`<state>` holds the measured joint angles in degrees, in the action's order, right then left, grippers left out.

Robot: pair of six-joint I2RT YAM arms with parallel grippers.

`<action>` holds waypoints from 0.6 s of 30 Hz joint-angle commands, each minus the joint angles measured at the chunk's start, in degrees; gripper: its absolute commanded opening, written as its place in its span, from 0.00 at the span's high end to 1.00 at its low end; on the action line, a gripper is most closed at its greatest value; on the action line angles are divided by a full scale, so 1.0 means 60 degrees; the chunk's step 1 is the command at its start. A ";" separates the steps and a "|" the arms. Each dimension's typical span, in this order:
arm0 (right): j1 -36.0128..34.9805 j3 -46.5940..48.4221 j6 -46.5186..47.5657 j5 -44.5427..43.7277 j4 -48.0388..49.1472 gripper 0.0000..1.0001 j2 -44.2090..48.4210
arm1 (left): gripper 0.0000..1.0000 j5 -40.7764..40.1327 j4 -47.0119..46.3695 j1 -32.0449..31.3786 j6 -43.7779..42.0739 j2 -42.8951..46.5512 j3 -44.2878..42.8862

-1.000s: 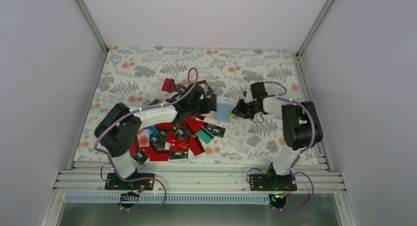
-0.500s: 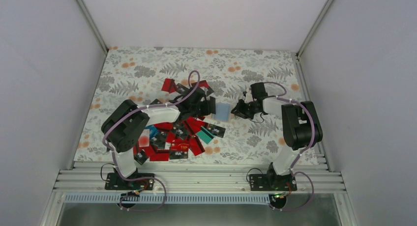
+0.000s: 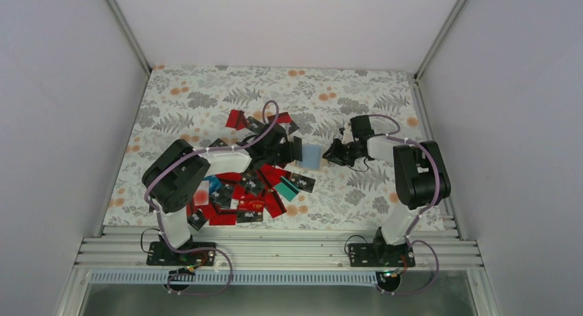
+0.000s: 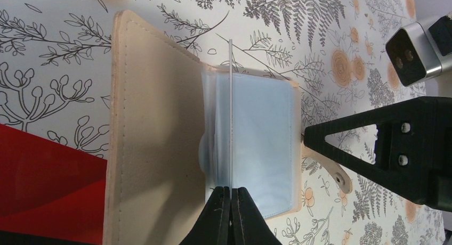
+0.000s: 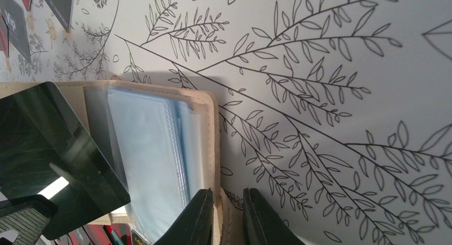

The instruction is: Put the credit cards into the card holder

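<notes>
Left claw (image 4: 230, 194) clamped on a black card (image 5: 53, 154), held edge-on just above the clear sleeves (image 4: 261, 144) of the open card holder (image 4: 154, 128), its long edge parallel to the fold. Opposite, the right claw (image 5: 228, 202) pinches the holder's tan rim. Loose credit cards (image 3: 240, 192) crowd the left; bare flowered surface (image 3: 199, 96) lies beyond.

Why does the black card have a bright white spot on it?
Right wrist view: the black card is glossy and mirrors a light as a white patch near its lower edge; the card holder throws a soft grey shadow on the tablecloth. Top view: light is even, with no glare.
</notes>
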<state>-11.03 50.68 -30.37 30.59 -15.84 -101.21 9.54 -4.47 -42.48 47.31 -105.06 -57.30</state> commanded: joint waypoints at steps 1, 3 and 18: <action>-0.0083 -0.0242 0.0089 -0.0262 -0.0084 0.82 -0.0367 | 0.98 0.0103 -0.0293 0.0063 0.0128 0.0024 0.0094; -0.0084 -0.0254 0.0096 -0.0251 -0.0093 0.82 -0.0373 | 0.98 0.0102 -0.0242 0.0063 0.0128 -0.0006 0.0061; -0.0082 -0.0294 0.0111 -0.0257 -0.0056 0.83 -0.0421 | 0.98 0.0806 -0.1001 0.0111 0.0897 -0.0446 0.0473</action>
<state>-11.03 50.68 -30.37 30.72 -15.62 -101.32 12.71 -8.16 -42.37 50.57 -106.04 -55.31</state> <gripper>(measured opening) 0.173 0.029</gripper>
